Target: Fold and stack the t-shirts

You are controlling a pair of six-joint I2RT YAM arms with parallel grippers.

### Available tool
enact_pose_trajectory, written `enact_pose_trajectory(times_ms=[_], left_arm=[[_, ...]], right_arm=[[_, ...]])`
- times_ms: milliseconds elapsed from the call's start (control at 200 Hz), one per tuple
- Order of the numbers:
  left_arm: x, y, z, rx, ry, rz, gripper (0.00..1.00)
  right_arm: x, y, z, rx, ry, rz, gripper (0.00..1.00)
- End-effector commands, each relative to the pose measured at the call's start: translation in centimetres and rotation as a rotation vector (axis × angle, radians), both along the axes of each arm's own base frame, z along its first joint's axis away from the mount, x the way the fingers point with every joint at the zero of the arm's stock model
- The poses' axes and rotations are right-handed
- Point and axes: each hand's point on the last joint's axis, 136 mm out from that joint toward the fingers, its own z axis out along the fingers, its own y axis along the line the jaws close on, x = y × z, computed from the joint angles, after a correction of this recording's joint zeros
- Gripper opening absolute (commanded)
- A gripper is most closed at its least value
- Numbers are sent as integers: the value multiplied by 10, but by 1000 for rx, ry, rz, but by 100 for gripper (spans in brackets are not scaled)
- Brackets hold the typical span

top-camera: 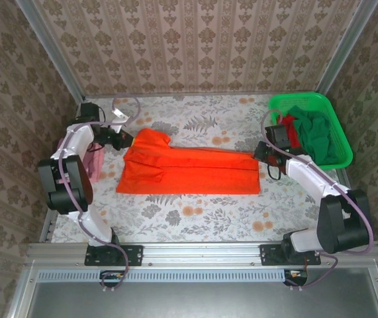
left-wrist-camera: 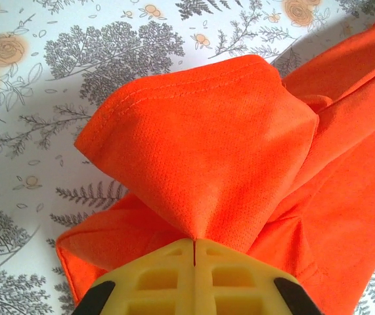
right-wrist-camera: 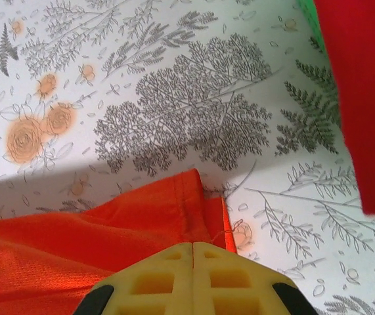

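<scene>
- While both far corners are pinched, the arms would do best to lift together and carry that edge evenly toward the near one, keeping the orange t-shirt taut across the middle of the desk.
- At the far left, the left gripper has its jaws fully together on a hemmed fold.
- At the right, the right gripper is likewise clamped on the hem corner, near the basket.

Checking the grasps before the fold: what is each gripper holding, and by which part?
Both hold the orange shirt: the left gripper pinches bunched cloth at its left end, the right gripper a hemmed corner at its right end.
</scene>
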Motion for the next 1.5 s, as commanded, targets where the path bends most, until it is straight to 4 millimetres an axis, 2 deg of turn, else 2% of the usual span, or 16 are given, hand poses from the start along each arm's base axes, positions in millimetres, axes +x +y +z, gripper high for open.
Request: enact_pose_trajectory(times_ms=[0, 215, 425, 625, 790, 900, 1100, 1185, 1340, 1495], left_arm=[[-6, 5, 5, 18, -15, 35, 0], [-18, 13, -14, 56, 57, 83, 0], [-41, 12, -16, 99, 108, 140, 0], [-64, 15, -16, 133, 146, 170, 0], [-71, 19, -20, 164, 160, 184, 0], [-70, 21, -21, 175, 159, 187, 0], [-68, 17, -9, 149, 141, 187, 0], [-75, 19, -8, 165, 144, 192, 0], [-83, 22, -13, 182, 147, 208, 0], [-77, 21, -9, 175, 144, 209, 0]], right_arm=[[-15, 1, -3, 20, 29, -9, 0], [-27, 3, -13, 37, 68, -5, 0], [-32, 1, -22, 22, 105, -2, 0], [-27, -3, -27, -2, 122, -8, 0], [-13, 0, -24, 7, 111, -12, 0], [8, 1, -7, 5, 56, -11, 0], [50, -6, 26, -49, -19, -8, 0], [53, -6, 31, -49, -37, -7, 0], [47, -10, 28, -35, -65, -18, 0], [76, -21, 44, -45, -111, -19, 0]])
